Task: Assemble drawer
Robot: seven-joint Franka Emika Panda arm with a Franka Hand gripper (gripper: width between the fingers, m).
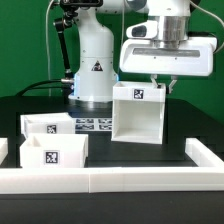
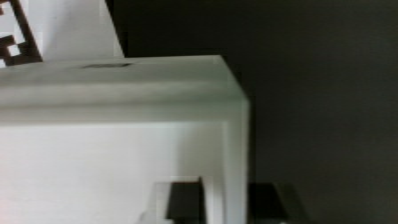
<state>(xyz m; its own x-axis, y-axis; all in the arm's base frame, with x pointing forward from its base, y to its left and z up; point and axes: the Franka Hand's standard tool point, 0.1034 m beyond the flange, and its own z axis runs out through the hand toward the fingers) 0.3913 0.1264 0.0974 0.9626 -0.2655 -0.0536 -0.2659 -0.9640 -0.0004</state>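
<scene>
A black surface point(image 1: 130, 152) spans the exterior view. A low white border rail point(image 1: 110, 181) runs along its 6 o'clock edge, with side pieces at 3 and 9 o'clock. The marker board point(image 1: 97, 125) lies flat near centre, toward 8 o'clock.

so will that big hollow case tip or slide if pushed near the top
The case looks thin-walled and hollow, so probably light yet stiff. It stands about as tall as wide, so a high push might tip it. Its smooth walls could slip in the gripper.
</scene>
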